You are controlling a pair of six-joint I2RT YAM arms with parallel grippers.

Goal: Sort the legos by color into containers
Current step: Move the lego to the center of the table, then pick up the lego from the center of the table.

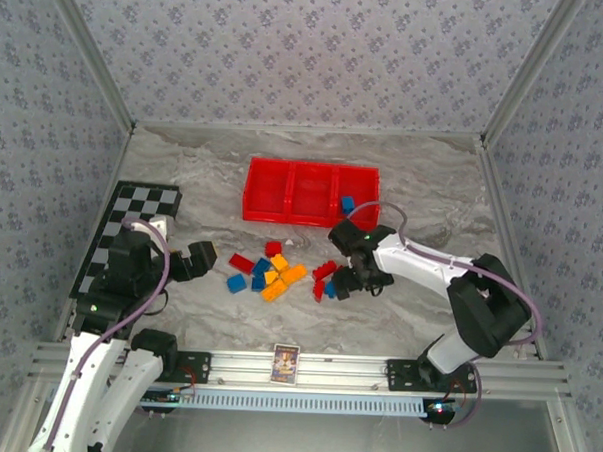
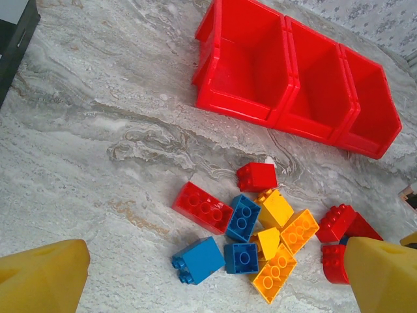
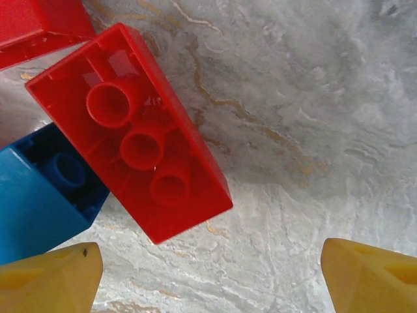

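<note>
The bricks (image 1: 272, 270) lie in a loose heap in the middle of the table, red, blue and orange-yellow mixed, many touching. At 12 o'clock from the heap, apart from it, stands the red tray (image 1: 312, 165), with three compartments in a row. One blue brick (image 1: 349, 203) lies in the right-hand compartment, by its near wall.

At 9 o'clock, along the left edge, is a black-and-white checked board (image 1: 142, 201). The left gripper (image 1: 202, 257) hangs between board and heap, its yellow fingers (image 2: 45, 277) spread wide and holding nothing.

At 3 o'clock the right gripper (image 1: 347, 284) is low at the heap's edge. Its jaws are wide apart, with only bare grey marbled table (image 3: 313, 130) between them. Just ahead of its fingertips (image 3: 49, 280) lies a long red brick (image 3: 130, 130), underside up, with three round tubes showing. A blue neighbour (image 3: 36, 195) presses against its long side at 8 o'clock and another red piece (image 3: 39, 23) sits at 11 o'clock. That side is crowded; its 3 o'clock side is open table.

At 6 o'clock from the heap, on the metal rail (image 1: 375, 369), stands a small picture card (image 1: 285, 363); its print is too small to read. Grey patterned walls (image 1: 309, 56) close three sides.
</note>
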